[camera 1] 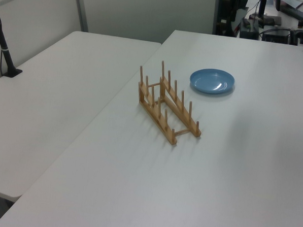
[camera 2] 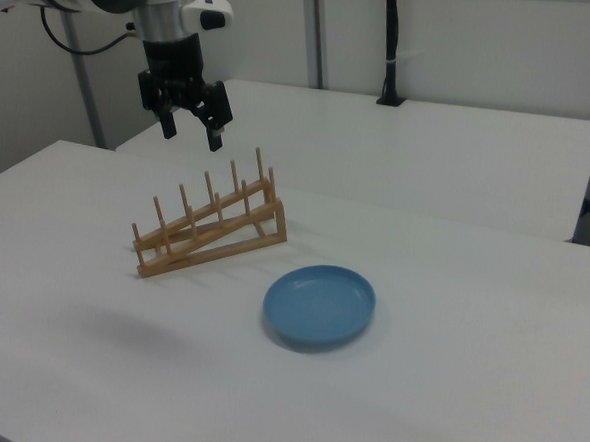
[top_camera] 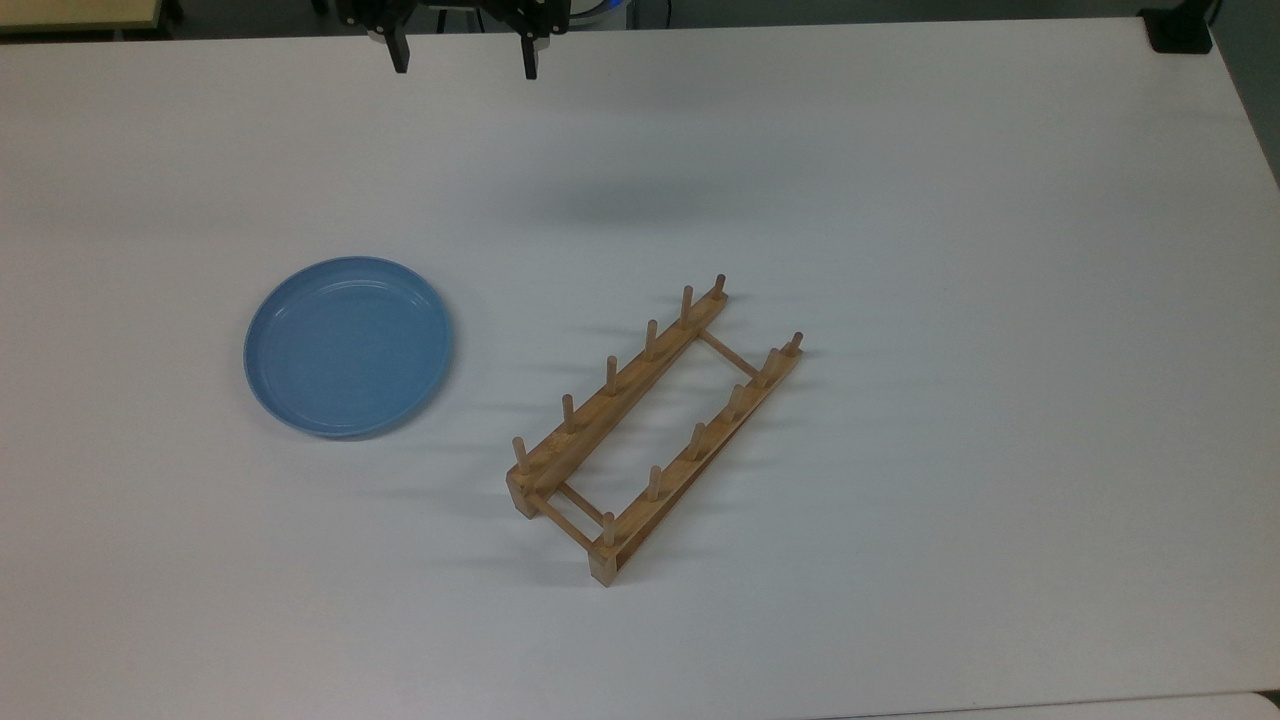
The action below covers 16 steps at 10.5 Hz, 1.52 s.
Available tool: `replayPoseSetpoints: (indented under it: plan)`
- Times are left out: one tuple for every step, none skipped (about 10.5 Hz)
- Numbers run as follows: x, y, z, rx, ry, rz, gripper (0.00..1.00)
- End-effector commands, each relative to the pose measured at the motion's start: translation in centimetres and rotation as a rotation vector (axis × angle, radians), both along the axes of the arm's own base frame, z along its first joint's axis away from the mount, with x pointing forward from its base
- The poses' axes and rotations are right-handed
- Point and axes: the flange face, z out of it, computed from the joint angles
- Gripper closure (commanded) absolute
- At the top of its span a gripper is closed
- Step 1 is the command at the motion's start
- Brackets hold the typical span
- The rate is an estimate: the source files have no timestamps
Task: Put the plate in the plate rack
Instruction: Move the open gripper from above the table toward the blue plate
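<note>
Plate (top_camera: 347, 346) lies flat on the white table (top_camera: 900, 200), rim up, just beside the plate rack (top_camera: 655, 424) on the top view's left, not touching it. Rack sits diagonal in the top view, pegs upright, nothing in the slots. Gripper (top_camera: 464, 55) hangs high at the far table edge in the top view, fingers spread wide, holding nothing; in the right view it hovers above and behind the rack.

Step in hand, I judge: approach and grasp, nothing done yet. I have to bring the arm across and down to the plate. It lies flat, so the raised rim is the only purchase: one finger inside the lip, one outside. I'd take the edge away from the rack, so the arm stays off the pegs on descent. Plastic looks slick, so I want a firm bite before lifting. After that I need to tip the plate on edge and line it up across the rails, between two peg pairs. Main risk is the plate sliding on the smooth top as I pinch.
</note>
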Motion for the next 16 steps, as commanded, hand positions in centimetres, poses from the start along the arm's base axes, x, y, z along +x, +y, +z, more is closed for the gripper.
replayPoseSetpoints:
  plan:
    - [-1.74,0.56,-1.24,0.015,0.073,0.037,0.00]
    - [-1.73,0.59,-1.24,0.018,0.072,0.035,0.00]
    - [-1.71,0.63,-1.22,0.021,0.071,0.034,0.00]
    - [-1.66,0.47,-1.24,0.022,0.071,0.032,0.00]
    - [-1.71,0.38,-1.15,0.022,0.069,0.032,0.00]
    - [-1.70,0.55,-1.15,0.022,0.069,0.028,0.00]
    - [-1.72,0.56,-1.16,0.022,0.071,0.026,0.00]
    - [-1.72,0.56,-1.09,0.022,0.069,0.026,0.00]
    - [-1.72,0.56,-1.09,0.022,0.069,0.025,0.00]
    - [-1.67,0.30,-1.11,0.022,0.069,0.022,0.00]
    - [-1.59,0.21,-1.23,0.022,0.068,0.020,0.00]
    - [-1.45,0.19,-1.29,0.021,0.065,0.020,0.00]
    - [-1.44,0.19,-1.29,0.020,0.065,0.029,0.00]
    - [-1.43,0.19,-1.28,0.020,0.063,0.034,0.00]
    - [-1.39,0.17,-1.37,0.019,0.065,0.035,0.00]
    - [-1.41,0.18,-1.45,0.019,0.068,0.035,0.00]
